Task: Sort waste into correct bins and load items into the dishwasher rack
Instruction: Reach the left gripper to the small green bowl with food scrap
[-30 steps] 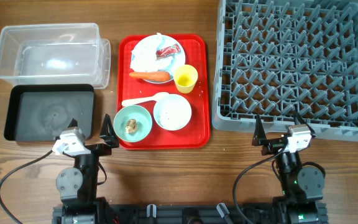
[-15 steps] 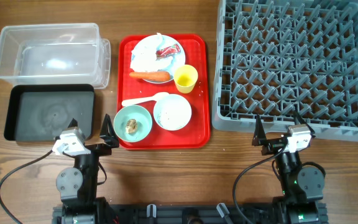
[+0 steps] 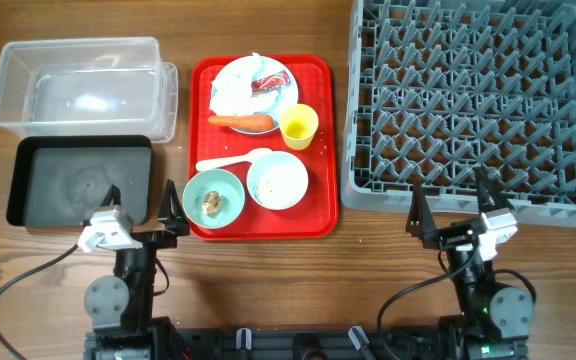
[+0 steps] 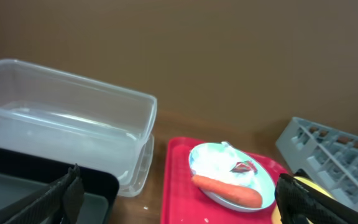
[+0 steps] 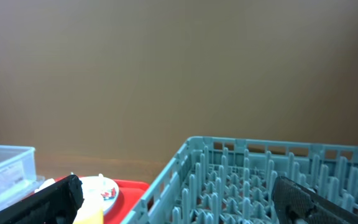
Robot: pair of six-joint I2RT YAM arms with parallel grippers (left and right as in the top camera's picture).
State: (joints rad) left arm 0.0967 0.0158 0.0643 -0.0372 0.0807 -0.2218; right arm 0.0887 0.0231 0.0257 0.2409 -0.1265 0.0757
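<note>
Overhead, the left claw (image 3: pixel 142 200) stands with jaws wide apart and empty, between the black tray (image 3: pixel 68 180) and the red tray (image 3: pixel 318 218). The green bowl (image 3: pixel 196 190) with the lump (image 3: pixel 211 202) sits just to the right of its right finger. Beyond, the spoon (image 3: pixel 230 160) and carrot (image 3: pixel 243 122) both lie with long axes left to right, the spoon below the plate (image 3: pixel 286 92), the carrot on its near edge. The tub (image 3: pixel 88 45) lies past the black tray. I judge the left arm nearer to all the waste. The right claw (image 3: pixel 450 200), also spread and empty, hovers at the near edge of the rack (image 3: pixel 468 100). In the right wrist view, the tub's label (image 5: pixel 5 177) is too small to read.
</note>
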